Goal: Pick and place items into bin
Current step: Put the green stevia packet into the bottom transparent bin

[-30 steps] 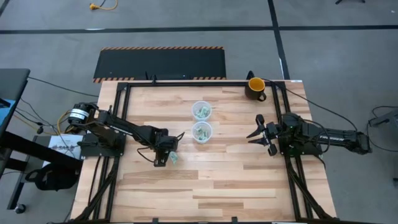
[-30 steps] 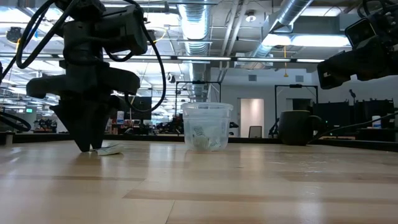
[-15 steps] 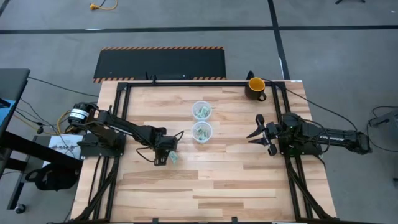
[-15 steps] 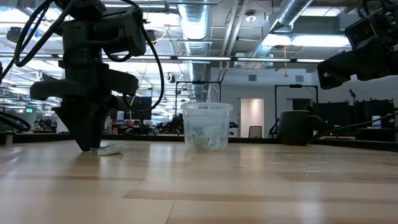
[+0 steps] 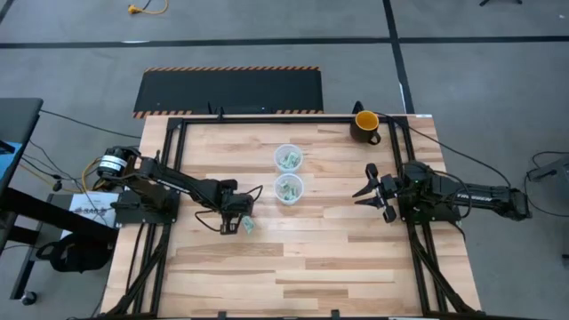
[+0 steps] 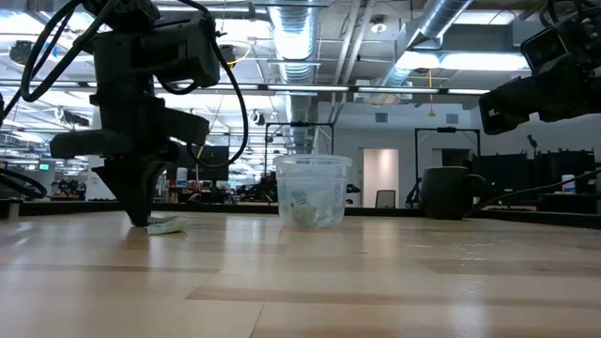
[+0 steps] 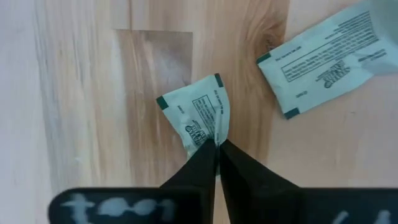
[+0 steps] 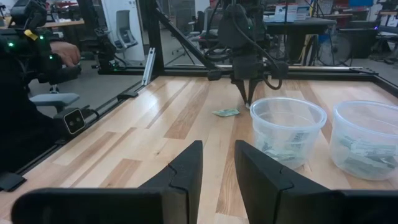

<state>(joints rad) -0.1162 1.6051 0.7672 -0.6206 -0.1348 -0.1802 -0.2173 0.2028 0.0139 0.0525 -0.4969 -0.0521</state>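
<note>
So the left gripper [image 7: 217,144] has just been snapped shut: a second ago its fingers were spread either side of a packet on the wood, and now they're pinched together on the edge of that pinched packet [image 7: 198,115], which is bunched up where it's caught. That means the packet is pinched for now, though the grip is only on a corner, so a slip can't be ruled out. The packet is small, pale green and white with dark green corners and printed text, creased in the middle. A second packet [image 7: 323,59] is lying flat just beside it, at about 2 o'clock in the wrist view, untouched. On the table [image 5: 293,258] it's all at about 9 o'clock from the near clear bin [image 5: 288,188], with the far clear bin [image 5: 288,158] just past that, both already holding packets. The right gripper [image 5: 372,191] is parked at 3 o'clock, fingers slightly apart, nothing held.
</note>
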